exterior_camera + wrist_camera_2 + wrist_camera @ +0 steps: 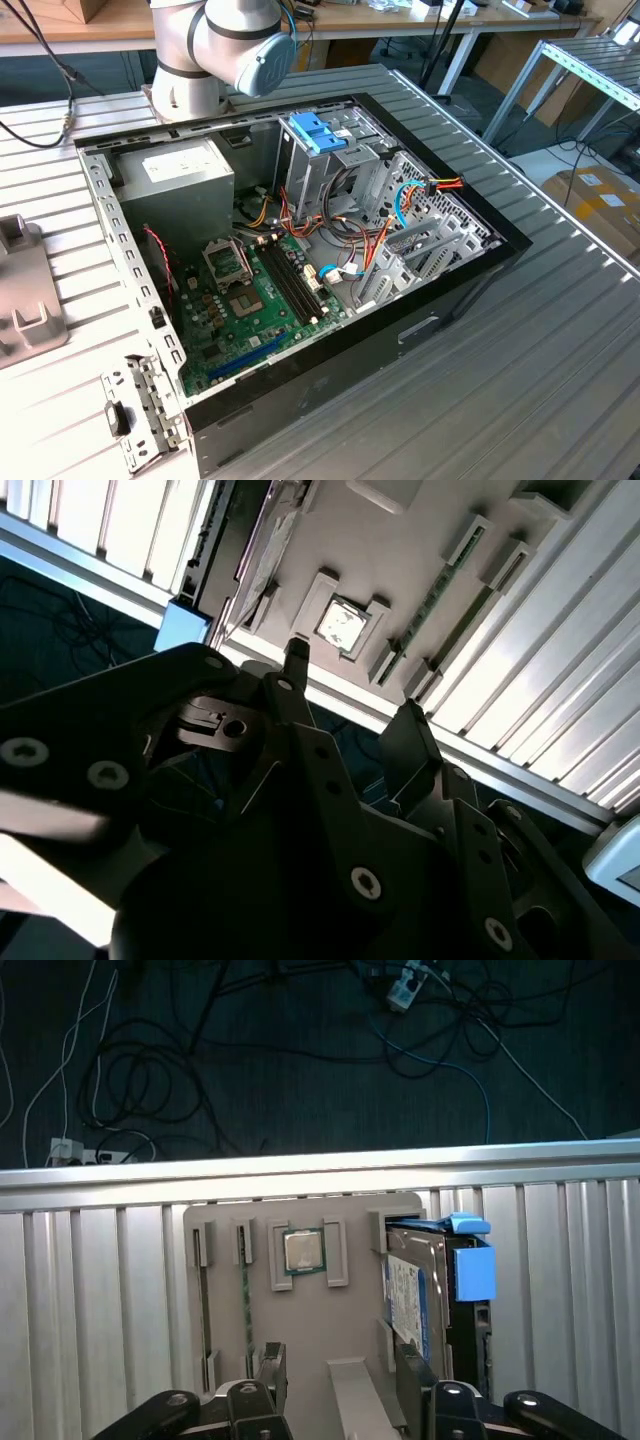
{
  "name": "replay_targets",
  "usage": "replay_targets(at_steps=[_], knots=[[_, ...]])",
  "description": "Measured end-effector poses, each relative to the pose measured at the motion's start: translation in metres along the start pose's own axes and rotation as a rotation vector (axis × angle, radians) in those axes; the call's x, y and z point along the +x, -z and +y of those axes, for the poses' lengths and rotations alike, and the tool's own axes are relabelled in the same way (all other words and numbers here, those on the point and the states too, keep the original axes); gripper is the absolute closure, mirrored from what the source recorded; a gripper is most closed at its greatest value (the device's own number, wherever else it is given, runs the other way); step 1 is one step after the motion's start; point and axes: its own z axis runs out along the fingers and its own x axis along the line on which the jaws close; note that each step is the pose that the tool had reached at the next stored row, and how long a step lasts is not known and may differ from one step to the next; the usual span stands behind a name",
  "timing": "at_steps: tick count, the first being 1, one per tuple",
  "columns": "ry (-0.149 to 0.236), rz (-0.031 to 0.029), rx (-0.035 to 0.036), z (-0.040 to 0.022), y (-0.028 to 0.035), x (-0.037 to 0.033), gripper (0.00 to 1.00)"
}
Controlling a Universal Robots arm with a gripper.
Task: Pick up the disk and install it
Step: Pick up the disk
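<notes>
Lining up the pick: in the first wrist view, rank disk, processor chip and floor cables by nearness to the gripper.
1. Disk: on edge in the tray, beside the gripper.
2. Processor chip: in a tray recess, farther off.
3. Floor cables: beyond the table edge.

One disk [408, 1295], one computer case [400, 345]

Dark disk [435, 1290], blue side pieces [473, 1272], white-blue label [404, 1305]; green motherboard [250, 310].
</notes>
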Motion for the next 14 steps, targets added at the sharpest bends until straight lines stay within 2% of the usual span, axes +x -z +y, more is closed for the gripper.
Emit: replay_targets(at_steps=[2, 11, 14], knots=[[0.029, 0.0008, -0.0007, 0.0000, 0.0000, 0.0000, 0.44], [0.029, 0.0009, -0.0008, 0.0002, -0.0001, -0.0012, 0.44], [0.029, 0.0007, -0.0008, 0.0013, -0.0020, -0.0019, 0.44]])
